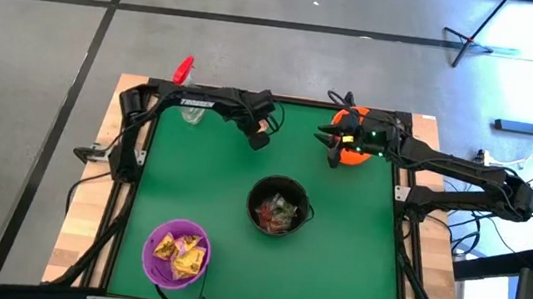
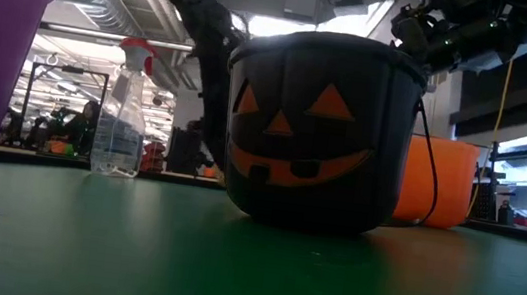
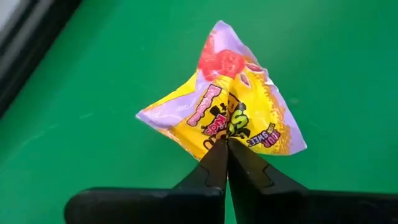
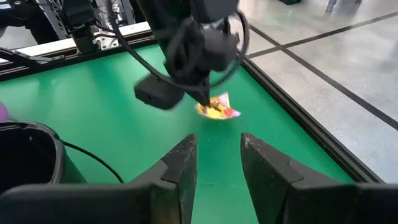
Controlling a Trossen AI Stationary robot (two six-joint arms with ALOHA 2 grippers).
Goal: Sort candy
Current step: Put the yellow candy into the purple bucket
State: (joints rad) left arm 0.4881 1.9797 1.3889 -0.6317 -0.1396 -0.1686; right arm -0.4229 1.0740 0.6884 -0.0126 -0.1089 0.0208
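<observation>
A yellow candy packet (image 3: 227, 106) with purple edges and a red patch lies on the green mat near the table's far edge, left of centre; the right wrist view shows this candy (image 4: 216, 111) too. My left gripper (image 1: 260, 141) stands over it, shut on it. My right gripper (image 4: 217, 155) hovers open and empty over the orange bowl (image 1: 352, 149) at the far right. More candy lies in the black pumpkin bucket (image 1: 278, 206) at the table's middle, and yellow packets lie in the purple bowl (image 1: 176, 252) at the near left. My left gripper pinches the packet's crumpled middle (image 3: 231, 132) between its two fingertips (image 3: 214, 158). The fingers come from above, pointing steeply down. The wrapper is bunched up toward the fingers, and its outer edges (image 4: 227, 114) look to be on the mat; whether it is lifted I cannot tell.
A clear spray bottle with a red top (image 1: 185, 70) stands on the mat's far left corner. A black frame rail (image 4: 292, 106) borders the mat. Green mat lies bare between the bucket and the left gripper.
</observation>
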